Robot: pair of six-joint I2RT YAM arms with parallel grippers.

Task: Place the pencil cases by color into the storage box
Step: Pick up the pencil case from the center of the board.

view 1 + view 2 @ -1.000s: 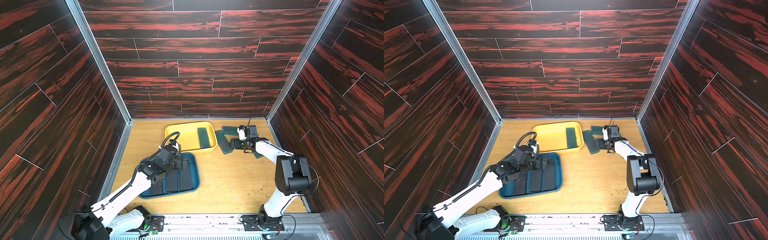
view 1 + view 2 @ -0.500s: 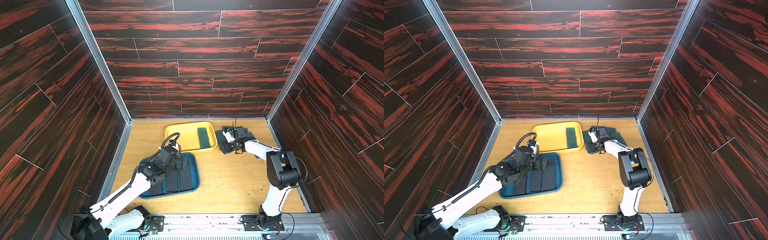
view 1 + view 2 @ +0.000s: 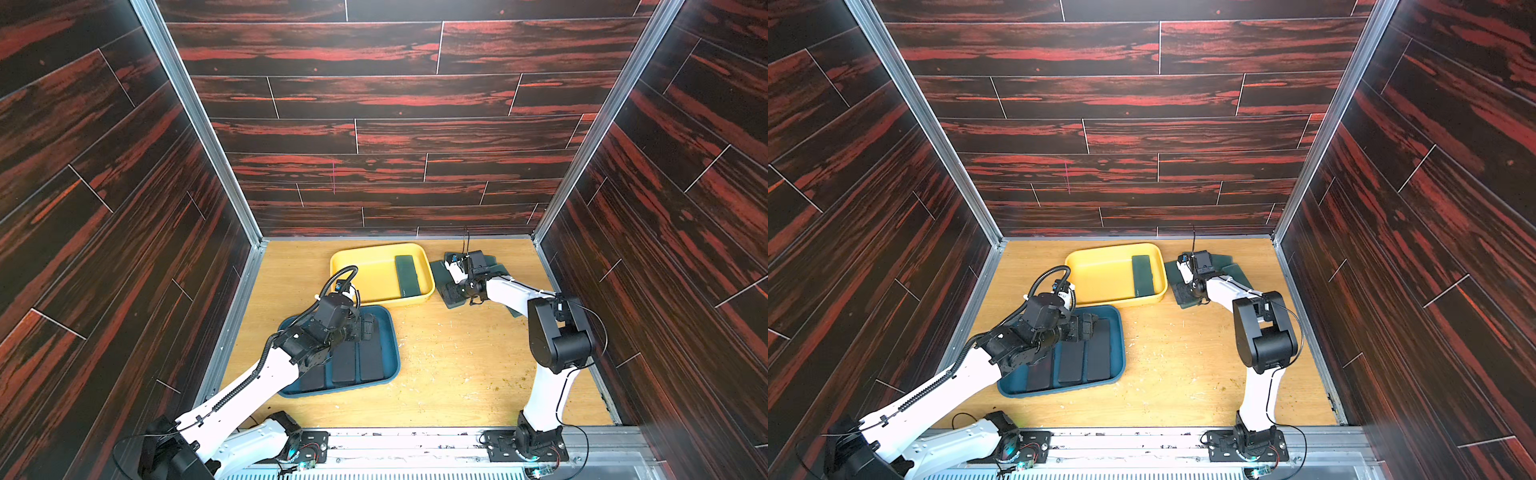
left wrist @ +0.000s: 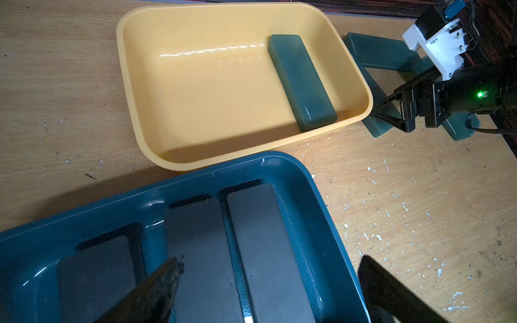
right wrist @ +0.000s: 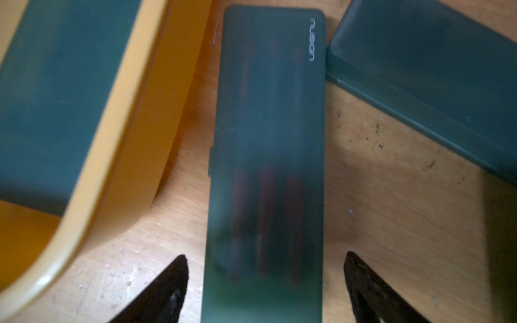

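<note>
A dark green pencil case (image 5: 268, 139) lies flat on the table beside the yellow tray (image 5: 117, 139). My right gripper (image 5: 265, 256) is open and straddles its near end, with a gap at each fingertip. In both top views this gripper (image 3: 451, 293) sits low over that case (image 3: 438, 270). One green case (image 3: 406, 276) rests inside the yellow tray (image 3: 332, 266). Three black cases (image 4: 263, 237) lie side by side in the blue tray (image 4: 319, 212). My left gripper (image 4: 270, 260) hangs open above them, holding nothing.
Two more green cases lie on the table to the right, one near the back wall (image 3: 496, 266) and one partly under my right arm (image 3: 513, 309). The dark wood walls close in on three sides. The blue tray (image 3: 390, 328) stands just in front of the yellow one.
My right arm has swung left, from over the cluster of green cases to the case beside the yellow tray. The left arm has stayed still.
</note>
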